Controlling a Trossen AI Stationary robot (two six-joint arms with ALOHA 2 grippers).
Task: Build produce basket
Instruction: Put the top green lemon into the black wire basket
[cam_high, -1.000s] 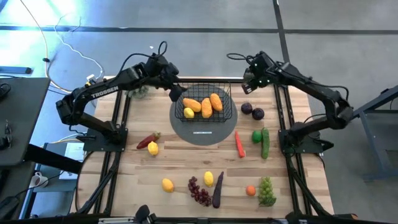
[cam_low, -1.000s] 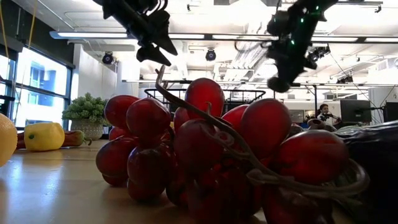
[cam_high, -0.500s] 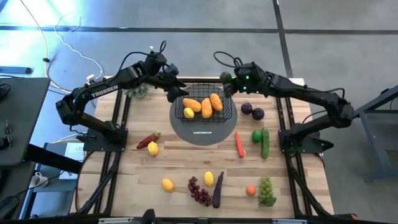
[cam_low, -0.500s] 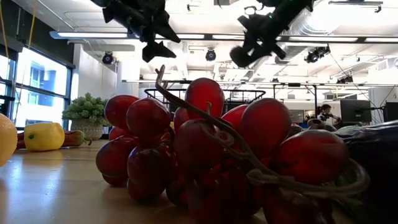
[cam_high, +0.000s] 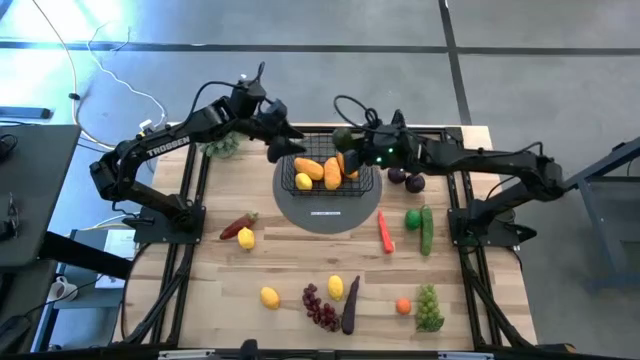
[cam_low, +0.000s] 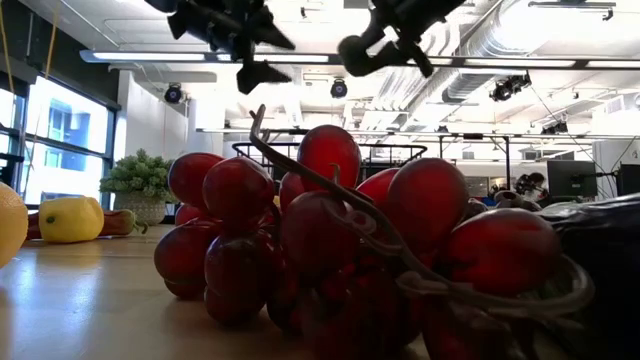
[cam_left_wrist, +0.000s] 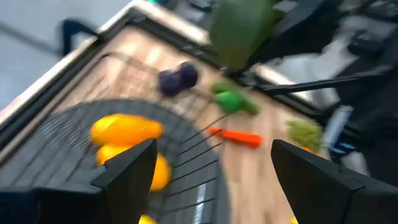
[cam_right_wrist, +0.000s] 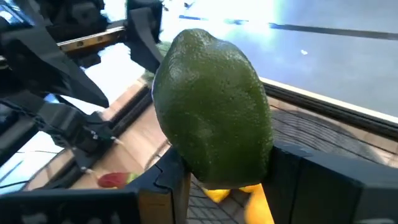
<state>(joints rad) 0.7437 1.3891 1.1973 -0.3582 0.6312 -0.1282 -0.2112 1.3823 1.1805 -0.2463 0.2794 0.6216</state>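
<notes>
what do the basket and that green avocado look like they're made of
Basket: thin black metal wire by the look of it, an open see-through mesh, matte. Avocado, held in the right end effector: likely moulded plastic or foam, with an even green, finely pebbled, dull skin.

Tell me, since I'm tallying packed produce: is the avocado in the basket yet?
Not yet. The right tool holds the avocado above the basket, over its far rim.

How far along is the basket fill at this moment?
Done: three mangoes and a lemon lie in the basket. In hand: the right gripper holds an avocado over it; left gripper open beside it. Left: the carrot, grapes and other produce on the table.
</notes>
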